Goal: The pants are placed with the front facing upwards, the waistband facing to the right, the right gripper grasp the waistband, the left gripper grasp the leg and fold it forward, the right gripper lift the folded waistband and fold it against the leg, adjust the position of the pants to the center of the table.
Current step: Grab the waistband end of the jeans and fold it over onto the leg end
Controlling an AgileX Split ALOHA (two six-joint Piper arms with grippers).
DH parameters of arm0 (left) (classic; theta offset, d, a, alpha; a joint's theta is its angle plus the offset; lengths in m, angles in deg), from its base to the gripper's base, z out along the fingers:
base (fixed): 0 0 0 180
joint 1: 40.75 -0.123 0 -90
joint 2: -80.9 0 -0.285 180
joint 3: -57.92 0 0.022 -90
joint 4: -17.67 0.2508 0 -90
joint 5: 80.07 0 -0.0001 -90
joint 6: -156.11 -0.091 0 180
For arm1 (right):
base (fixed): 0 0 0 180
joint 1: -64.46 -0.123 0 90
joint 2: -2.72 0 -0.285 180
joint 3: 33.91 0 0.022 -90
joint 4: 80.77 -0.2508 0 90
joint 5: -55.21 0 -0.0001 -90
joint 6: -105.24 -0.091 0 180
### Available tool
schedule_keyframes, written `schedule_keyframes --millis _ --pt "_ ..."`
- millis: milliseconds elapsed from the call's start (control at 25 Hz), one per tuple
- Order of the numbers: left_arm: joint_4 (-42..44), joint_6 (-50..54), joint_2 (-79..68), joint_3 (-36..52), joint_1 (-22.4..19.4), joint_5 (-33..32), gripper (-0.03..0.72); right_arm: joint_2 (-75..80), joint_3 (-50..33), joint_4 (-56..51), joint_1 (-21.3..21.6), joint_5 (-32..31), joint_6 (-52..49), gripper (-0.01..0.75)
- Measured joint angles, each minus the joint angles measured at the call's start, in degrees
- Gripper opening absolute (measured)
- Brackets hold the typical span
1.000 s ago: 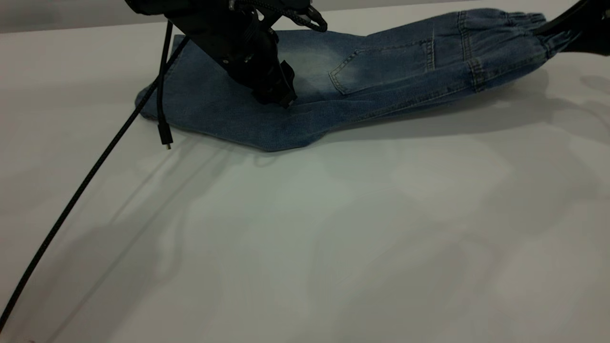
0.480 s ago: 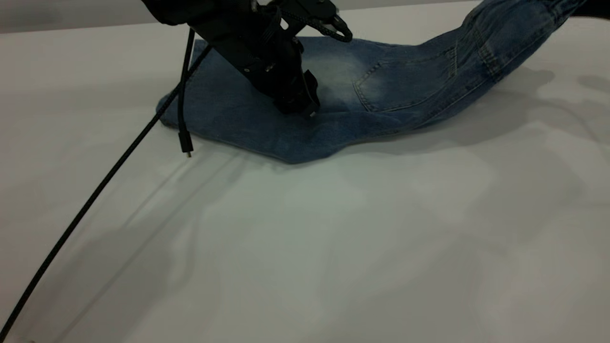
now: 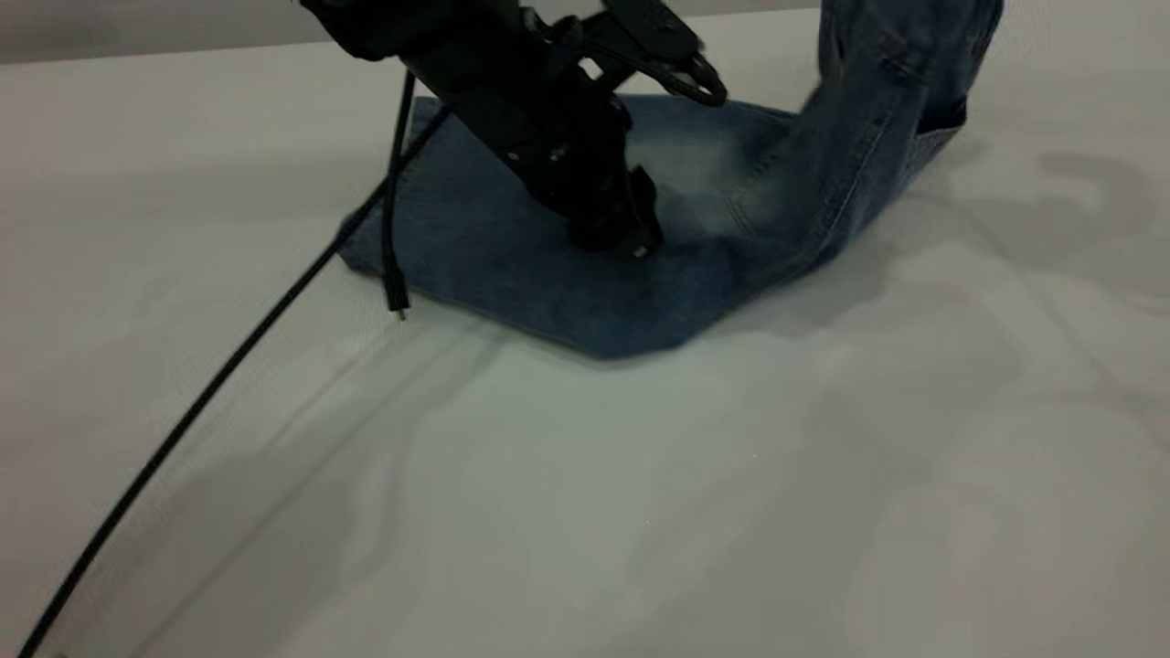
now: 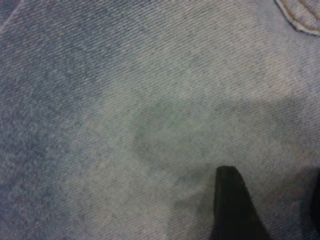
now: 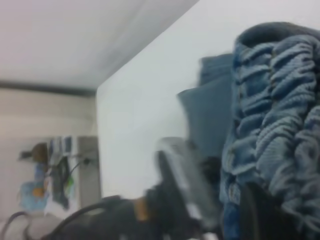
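Note:
The blue denim pants (image 3: 548, 265) lie folded lengthwise on the white table (image 3: 640, 503), their leg end flat toward the left. My left gripper (image 3: 631, 239) presses down on the leg beside the pale faded patch. Its fingers (image 4: 232, 210) stand slightly apart, open, with flat denim between them. The waistband end (image 3: 900, 64) is raised steeply at the right and runs out of the top of the exterior view. In the right wrist view the gathered elastic waistband (image 5: 280, 100) hangs in my right gripper (image 5: 247, 202), which is shut on it.
The left arm's black cable (image 3: 210, 393) trails across the table to the near left corner, and a short loose plug (image 3: 396, 297) dangles beside the leg hem. Bare tabletop stretches in front of the pants. Shelving shows beyond the far table edge (image 5: 55, 175).
The waistband went from low at the far right to high overhead and swung leftward. The left gripper and the leg under it slid to the right and nearer.

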Motion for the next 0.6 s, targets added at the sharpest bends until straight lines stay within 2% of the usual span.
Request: schedule_keyframes --millis 320,440,600 --pt "-0.96 -0.75 1.01 0.11 2.15 -0.58 0.369 -1.28 0.0 -4.45 -7.19 -1.31 1.81 0.067" --pt "-0.63 -0.84 1.21 0.06 2.7 0.3 0.369 -2.52 0.0 -6.74 -7.19 -2.85 3.18 0.067" --pt "-0.44 -1.59 2.55 0.06 2.43 0.36 0.374 -2.78 0.0 -4.53 -7.0 -2.1 3.31 0.067"
